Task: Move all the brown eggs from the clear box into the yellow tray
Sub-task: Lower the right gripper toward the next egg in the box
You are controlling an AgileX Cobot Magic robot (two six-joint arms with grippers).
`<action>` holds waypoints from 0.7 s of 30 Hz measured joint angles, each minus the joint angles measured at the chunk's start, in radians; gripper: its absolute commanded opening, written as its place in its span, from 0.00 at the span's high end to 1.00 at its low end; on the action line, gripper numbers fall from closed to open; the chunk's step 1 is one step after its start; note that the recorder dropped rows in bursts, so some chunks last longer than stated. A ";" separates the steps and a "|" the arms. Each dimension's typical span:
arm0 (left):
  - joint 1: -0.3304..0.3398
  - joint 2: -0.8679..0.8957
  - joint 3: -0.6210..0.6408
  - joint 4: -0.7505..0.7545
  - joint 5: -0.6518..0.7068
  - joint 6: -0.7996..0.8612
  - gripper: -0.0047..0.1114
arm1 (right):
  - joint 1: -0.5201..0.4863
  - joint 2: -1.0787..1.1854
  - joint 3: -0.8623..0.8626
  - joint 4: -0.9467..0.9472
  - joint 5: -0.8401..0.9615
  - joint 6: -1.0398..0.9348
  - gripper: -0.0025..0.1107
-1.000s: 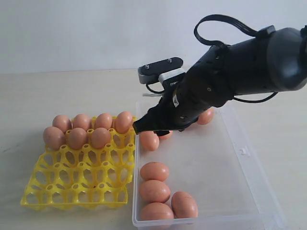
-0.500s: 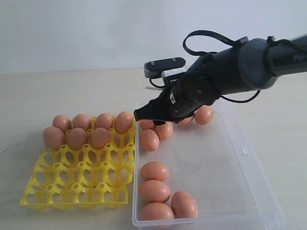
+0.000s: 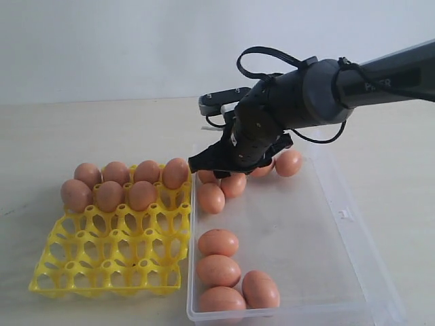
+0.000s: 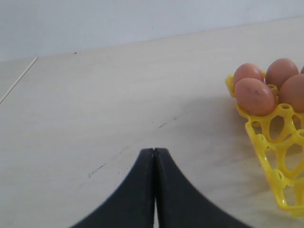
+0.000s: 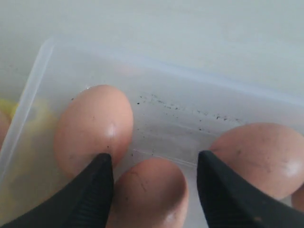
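Observation:
Seven brown eggs (image 3: 109, 195) sit in the far two rows of the yellow tray (image 3: 109, 265). Several more lie in the clear box (image 3: 292, 231): a cluster in the far left corner and a group (image 3: 218, 270) at the near left end. My right gripper (image 3: 217, 170) is low in that far corner. In the right wrist view the right gripper (image 5: 153, 159) is open, its fingers straddling one egg (image 5: 149, 194) with neighbouring eggs (image 5: 92, 128) outside each finger. My left gripper (image 4: 154, 151) is shut on nothing above bare table beside the tray (image 4: 273, 161).
The box's left wall (image 3: 192, 224) runs right along the tray's right edge. The box's corner wall (image 5: 38, 85) stands just beyond the fingers. A small clasp tab (image 3: 345, 214) sits on the box's right rim. Pale tabletop (image 3: 81, 129) surrounds both.
The right arm has swung back toward the far end of the box, the gripper has settled among the corner eggs, and its jaws stand slightly wider.

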 measured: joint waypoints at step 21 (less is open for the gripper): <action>0.000 0.000 0.000 0.000 0.000 0.000 0.96 | -0.001 0.005 -0.002 -0.017 0.080 -0.011 0.98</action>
